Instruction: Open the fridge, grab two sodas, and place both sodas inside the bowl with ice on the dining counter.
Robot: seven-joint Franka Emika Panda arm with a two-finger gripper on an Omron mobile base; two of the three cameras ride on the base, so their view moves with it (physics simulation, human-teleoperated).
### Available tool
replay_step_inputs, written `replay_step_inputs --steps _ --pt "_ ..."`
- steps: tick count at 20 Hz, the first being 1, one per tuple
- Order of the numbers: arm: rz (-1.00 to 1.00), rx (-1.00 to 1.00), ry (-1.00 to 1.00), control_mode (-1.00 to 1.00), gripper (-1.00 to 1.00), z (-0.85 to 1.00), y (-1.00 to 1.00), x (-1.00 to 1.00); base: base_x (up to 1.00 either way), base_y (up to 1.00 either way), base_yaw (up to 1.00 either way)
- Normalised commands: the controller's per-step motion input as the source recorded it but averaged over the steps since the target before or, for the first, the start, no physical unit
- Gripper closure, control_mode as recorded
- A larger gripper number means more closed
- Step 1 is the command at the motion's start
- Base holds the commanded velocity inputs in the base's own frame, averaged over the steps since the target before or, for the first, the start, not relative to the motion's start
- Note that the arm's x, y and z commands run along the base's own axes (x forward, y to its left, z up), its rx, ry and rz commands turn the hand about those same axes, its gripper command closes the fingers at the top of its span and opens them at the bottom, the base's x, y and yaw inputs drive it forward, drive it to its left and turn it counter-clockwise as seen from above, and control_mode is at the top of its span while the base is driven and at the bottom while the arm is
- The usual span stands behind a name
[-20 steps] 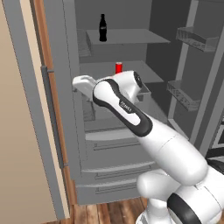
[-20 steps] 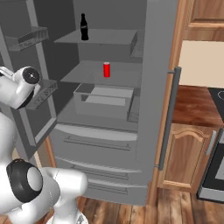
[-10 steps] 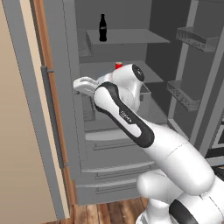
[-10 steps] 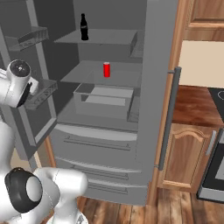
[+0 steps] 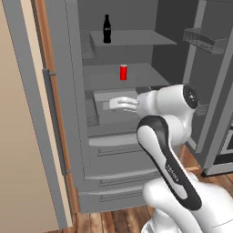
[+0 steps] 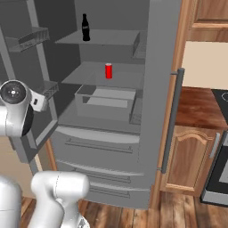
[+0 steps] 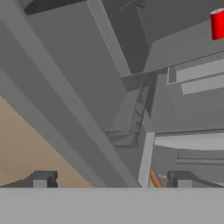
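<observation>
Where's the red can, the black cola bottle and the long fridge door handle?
red can (image 5: pixel 123 72), left base view, middle of its side.
black cola bottle (image 6: pixel 85 28), right base view, on its label band.
fridge door handle (image 6: pixel 172 120), right base view, middle of the bar.

The red can (image 7: pixel 217 24) is cut off by the right edge of the hand view, only its left part showing. The black bottle (image 5: pixel 107 28) is too small for its label to be read. The fridge (image 6: pixel 158 67) runs past every picture's top.
</observation>
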Motion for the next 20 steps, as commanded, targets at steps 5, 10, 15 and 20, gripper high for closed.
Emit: replay_step_inputs --steps 5,10,15,20 --pt "-0.09 -0.09 -0.01 -1.0 -1.0 0.03 -0.98 -0.63 0.0 0.0 0.0" --pt "-0.14 -0.1 0.0 -1.0 -1.0 0.0 -0.9 -0.75 0.0 0.0 0.0" --pt "-0.19 -0.1 0.01 -1.0 -1.0 -0.05 -0.65 -0.6 0.0 0.0 0.0" --pt "-0.07 -0.06 0.04 -1.0 -1.0 -0.23 0.01 0.13 0.0 0.0 0.0"
